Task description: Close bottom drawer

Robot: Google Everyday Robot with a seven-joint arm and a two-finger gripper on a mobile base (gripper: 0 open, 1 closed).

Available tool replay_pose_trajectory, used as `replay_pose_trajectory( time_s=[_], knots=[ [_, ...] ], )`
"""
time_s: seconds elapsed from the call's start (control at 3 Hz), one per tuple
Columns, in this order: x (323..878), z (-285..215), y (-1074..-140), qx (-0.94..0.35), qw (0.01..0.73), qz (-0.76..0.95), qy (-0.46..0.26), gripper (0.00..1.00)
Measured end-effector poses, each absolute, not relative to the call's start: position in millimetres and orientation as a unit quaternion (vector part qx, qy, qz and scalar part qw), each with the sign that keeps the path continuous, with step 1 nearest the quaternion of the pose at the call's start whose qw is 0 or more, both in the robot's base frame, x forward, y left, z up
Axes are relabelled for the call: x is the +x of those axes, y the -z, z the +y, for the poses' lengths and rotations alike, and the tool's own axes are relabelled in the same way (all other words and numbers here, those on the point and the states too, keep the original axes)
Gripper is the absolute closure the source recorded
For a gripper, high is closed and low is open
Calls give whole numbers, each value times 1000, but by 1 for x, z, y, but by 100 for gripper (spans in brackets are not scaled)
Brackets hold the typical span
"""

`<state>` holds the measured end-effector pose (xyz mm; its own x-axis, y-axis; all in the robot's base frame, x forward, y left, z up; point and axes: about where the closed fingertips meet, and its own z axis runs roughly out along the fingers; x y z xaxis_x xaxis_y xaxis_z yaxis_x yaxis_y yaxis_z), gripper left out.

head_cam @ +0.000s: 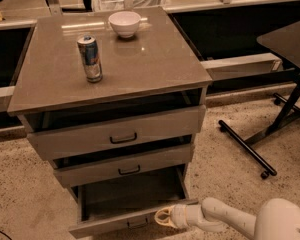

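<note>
The bottom drawer (106,225) is standing pulled far out below the front edge of the grey cabinet (150,69), its plain tray lying open to view. The gripper (159,217) is sitting low by the cabinet's front right corner, at the right end of that drawer's front panel and seemingly touching it, with its fingertips moving apart. The white arm (225,218) is reaching in from the lower right. The middle drawer (155,160) and top drawer (155,127) are each sticking out slightly. A drink can (90,59) is standing towards the top's left edge, and a white bowl (124,23) is sitting near its back edge.
</note>
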<state>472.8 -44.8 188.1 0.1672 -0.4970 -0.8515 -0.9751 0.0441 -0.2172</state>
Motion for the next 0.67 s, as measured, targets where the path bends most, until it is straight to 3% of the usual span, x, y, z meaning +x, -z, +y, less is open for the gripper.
replay_pose_trajectory(
  time_s=[0.67],
  knots=[
    [512, -33, -186, -611, 435, 595, -288, 27]
  ],
)
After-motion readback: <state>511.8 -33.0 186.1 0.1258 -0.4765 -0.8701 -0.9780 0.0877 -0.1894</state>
